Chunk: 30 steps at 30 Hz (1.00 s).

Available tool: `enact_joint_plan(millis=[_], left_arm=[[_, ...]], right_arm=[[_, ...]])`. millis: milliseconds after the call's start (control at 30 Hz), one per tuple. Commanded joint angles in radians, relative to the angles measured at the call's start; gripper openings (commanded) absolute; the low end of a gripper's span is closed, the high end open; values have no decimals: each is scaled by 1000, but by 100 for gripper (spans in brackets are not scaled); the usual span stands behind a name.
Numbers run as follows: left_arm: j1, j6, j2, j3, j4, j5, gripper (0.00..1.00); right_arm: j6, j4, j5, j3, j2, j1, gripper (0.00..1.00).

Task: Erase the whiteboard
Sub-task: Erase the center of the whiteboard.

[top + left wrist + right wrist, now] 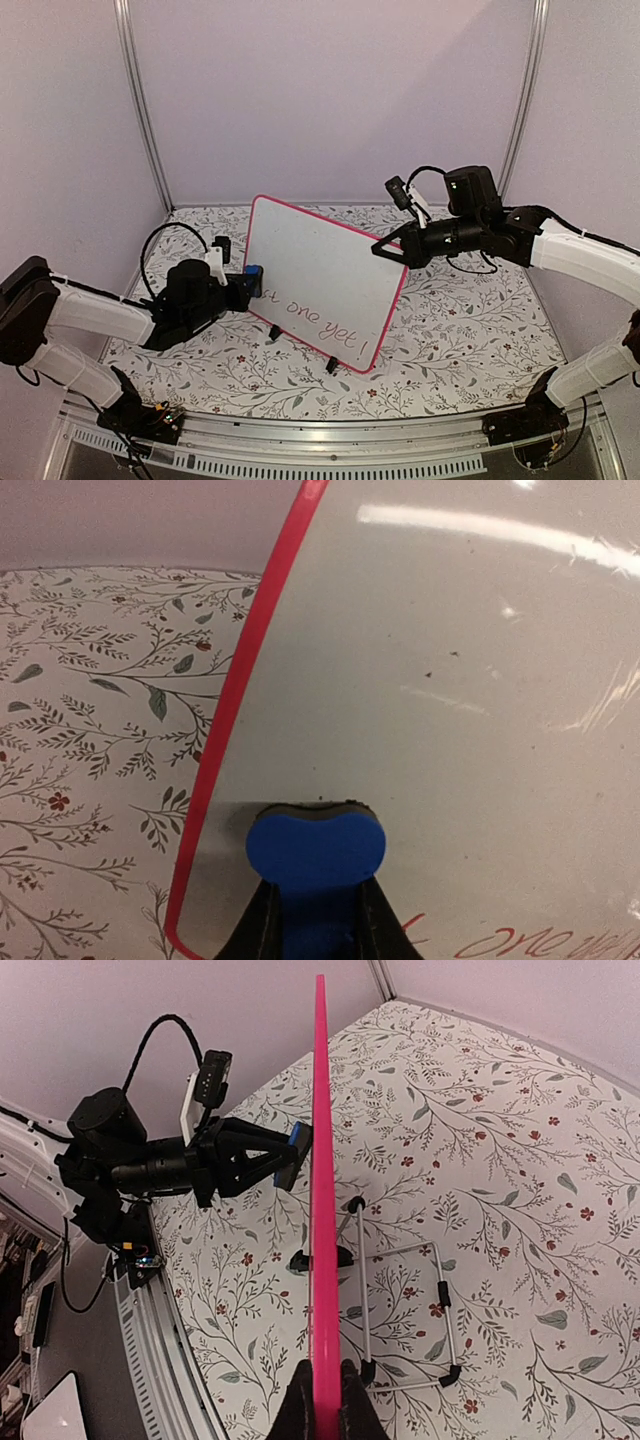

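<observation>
Seemingly on floral cloth [450, 310], whiteboard [320, 260] pinched by right claw [322, 1400]; left claw [318, 910] pinches eraser [315, 845].

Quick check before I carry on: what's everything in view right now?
whiteboard: one, white with pink-red frame, propped up mid-table.
writing: one line, red, along the whiteboard's lower edge.
eraser: one, blue, against the whiteboard's face near its left edge, beside the start of the writing.
stand: one, silver wire with black sleeves, behind the whiteboard.
tablecloth: one, white with a floral print, over the table.
left gripper: one, black, shut on the eraser.
right gripper: one, black, shut on the whiteboard's right edge.
</observation>
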State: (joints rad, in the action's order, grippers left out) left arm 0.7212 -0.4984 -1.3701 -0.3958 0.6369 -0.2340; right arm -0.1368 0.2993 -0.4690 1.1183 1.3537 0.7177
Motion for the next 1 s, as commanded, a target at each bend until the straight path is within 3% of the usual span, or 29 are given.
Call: enact_joint_plan(millis=[0, 967], left_arm=[[6, 2, -63, 9, -11, -5, 7], [83, -103, -168, 143, 131, -13, 6]], right_arm=[[49, 70, -46, -19, 23, 22, 0], [49, 70, -45, -19, 25, 22, 0]])
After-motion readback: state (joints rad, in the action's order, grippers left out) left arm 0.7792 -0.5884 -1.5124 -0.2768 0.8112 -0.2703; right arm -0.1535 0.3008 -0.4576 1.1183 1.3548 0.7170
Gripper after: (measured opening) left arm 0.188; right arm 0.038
